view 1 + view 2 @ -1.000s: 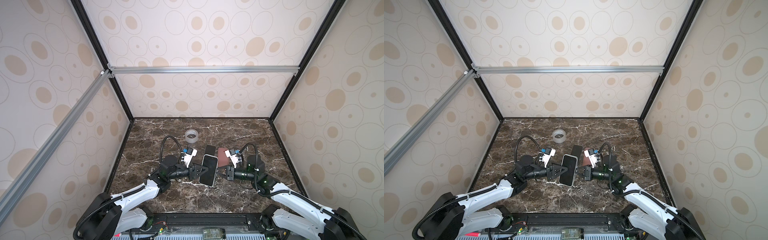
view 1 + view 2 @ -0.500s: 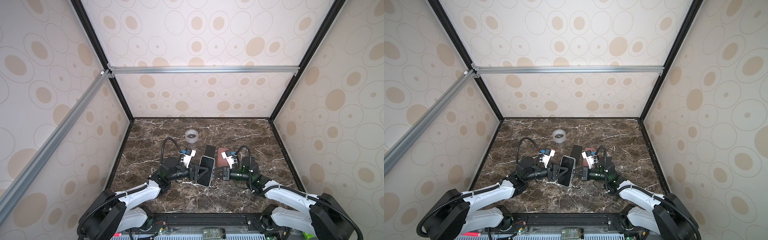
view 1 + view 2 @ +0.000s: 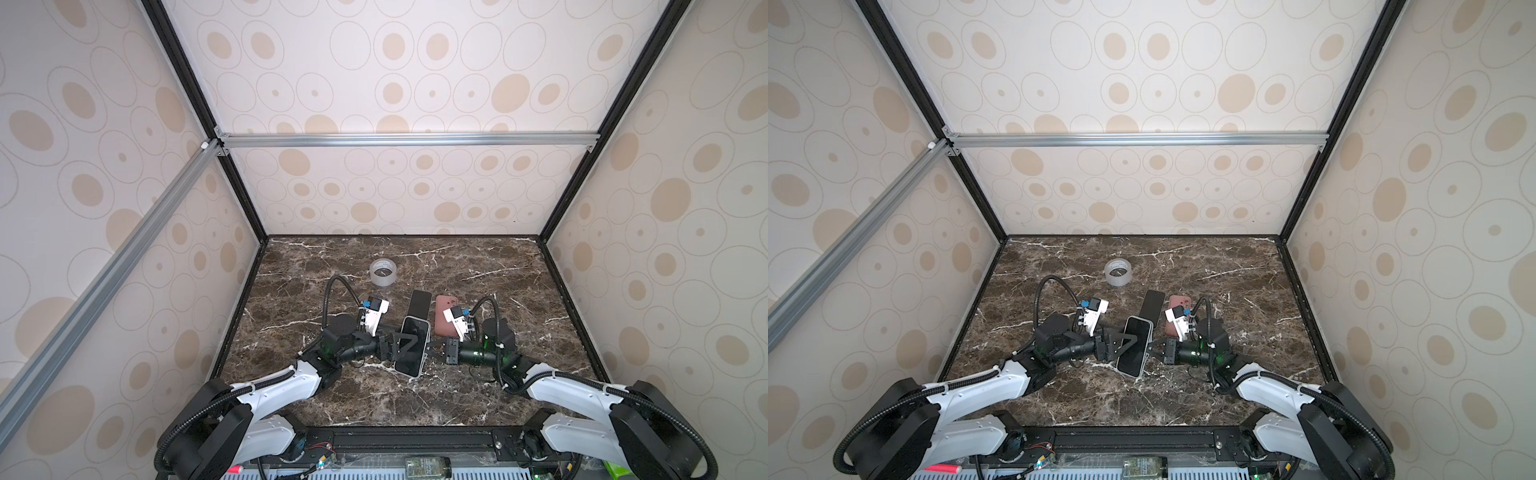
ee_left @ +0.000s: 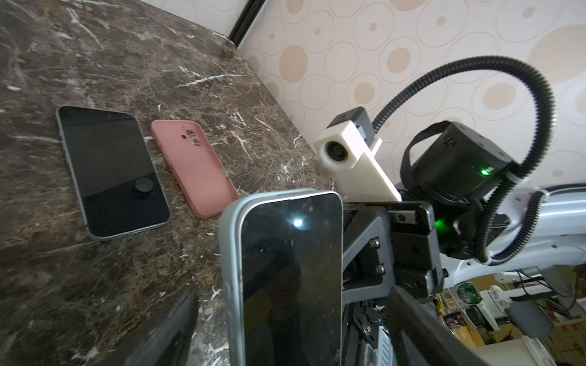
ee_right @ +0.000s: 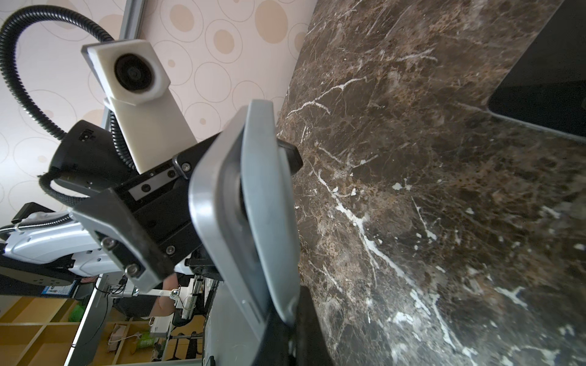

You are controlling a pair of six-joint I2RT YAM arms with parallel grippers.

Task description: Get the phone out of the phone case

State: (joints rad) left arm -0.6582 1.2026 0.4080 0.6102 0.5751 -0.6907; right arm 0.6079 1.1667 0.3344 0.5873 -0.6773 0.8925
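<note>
In both top views the phone (image 3: 411, 362) is in the lower middle of the frame, tilted up over the marble table (image 3: 478, 399) between the two arms. I cannot tell whether its lower end touches the table. It sits in its light grey phone case (image 4: 229, 272). In the left wrist view the rim of the case goes around the left side and the top of the dark screen, so I judge that the main step is not yet done. The right gripper (image 3: 432, 350) is closed tightly on the right long edge of the cased phone, and it alone holds it. The left gripper (image 3: 402, 344) is spread wide: its fingers (image 4: 172, 323) stand on both sides of the phone with a gap on each side, and it grips nothing. In the right wrist view the gripped edge looks layered: the case has begun to come off there. Higher in the frame a bare dark phone (image 3: 418, 308) and an empty pink case (image 3: 446, 302) lie flat just beside each other, not touching, and a roll of tape (image 3: 383, 272) stands above them. What is left, in my judgement: to take a hold on the phone itself, to pull the two apart and to put them down.
</note>
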